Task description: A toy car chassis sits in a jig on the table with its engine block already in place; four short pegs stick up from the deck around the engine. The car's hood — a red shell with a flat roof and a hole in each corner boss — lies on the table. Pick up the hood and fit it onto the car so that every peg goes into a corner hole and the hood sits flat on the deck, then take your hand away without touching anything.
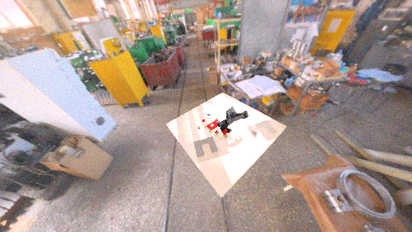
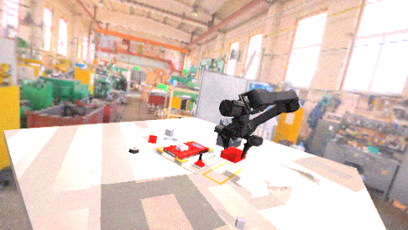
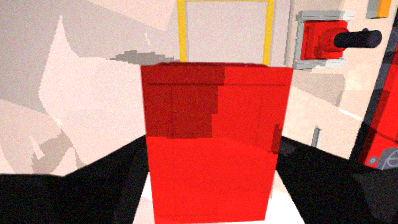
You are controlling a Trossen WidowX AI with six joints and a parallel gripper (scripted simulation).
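Note:
The red hood (image 2: 232, 154) (image 3: 215, 175) is between the two black fingers of my gripper (image 2: 233, 154) (image 3: 211, 140), which is shut on it by its sides. In the exterior view the hood hangs above the table, just behind the yellow outline, with its flat roof up. The red chassis (image 2: 195, 147) sits in its jig (image 2: 181, 160) to the left of the hood, with the pale engine block (image 2: 181, 147) on its deck. A strip of the chassis (image 3: 384, 132) shows at the right of the wrist view. The pegs and the hood's corner holes cannot be made out.
A yellow outline (image 2: 222, 183) (image 3: 182, 32) is marked on the table. A red piece with a black handle (image 2: 200, 163) (image 3: 325, 40) stands between it and the jig. A red cube (image 2: 153, 138), a grey cube (image 2: 169, 133) and a black round part (image 2: 133, 149) lie beyond the chassis.

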